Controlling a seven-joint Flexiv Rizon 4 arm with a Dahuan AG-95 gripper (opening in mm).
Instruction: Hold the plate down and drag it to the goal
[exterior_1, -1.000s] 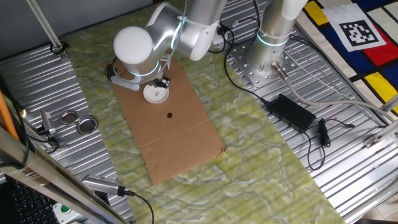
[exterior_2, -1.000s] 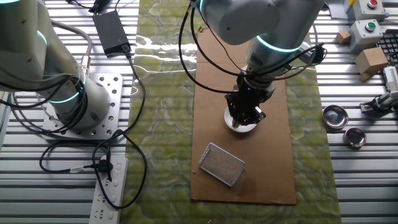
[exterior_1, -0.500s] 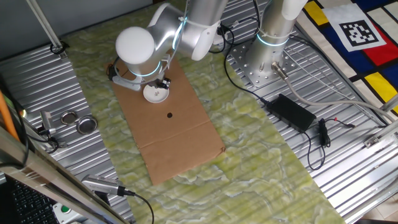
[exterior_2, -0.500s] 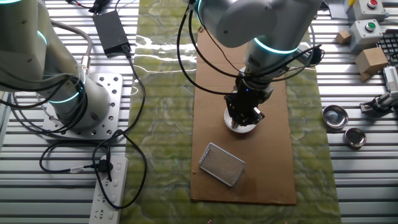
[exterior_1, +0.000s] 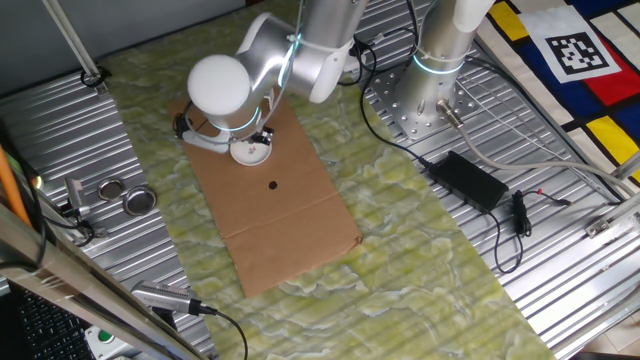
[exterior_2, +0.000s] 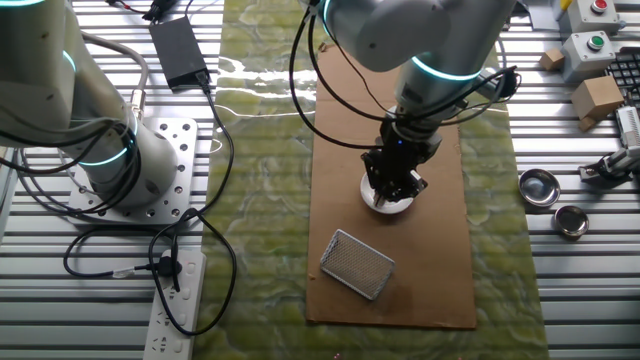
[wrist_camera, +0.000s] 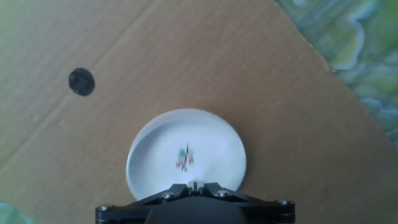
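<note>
The plate (exterior_1: 251, 151) is a small round white dish lying on a brown cardboard sheet (exterior_1: 300, 215). My gripper (exterior_1: 250, 139) stands right over it with its fingers shut together. In the hand view the shut fingertips (wrist_camera: 194, 185) sit at the near rim of the plate (wrist_camera: 186, 155), which has a tiny mark at its centre. A black dot (wrist_camera: 81, 81) is drawn on the cardboard to the upper left of the plate, a short way off (exterior_1: 273, 184). In the other fixed view the gripper (exterior_2: 392, 190) covers most of the plate (exterior_2: 392, 206).
A metal mesh rectangle (exterior_2: 357, 263) shows in front of the cardboard in one fixed view. Two silvery round tins (exterior_2: 540, 185) (exterior_2: 571, 221) sit on the ribbed metal beside the green mat. A second arm's base (exterior_1: 430, 95), a black power brick (exterior_1: 470, 178) and cables lie further off.
The arm's white joint has shifted slightly towards the plate. The plate and the shut gripper stay at about the same spot.
</note>
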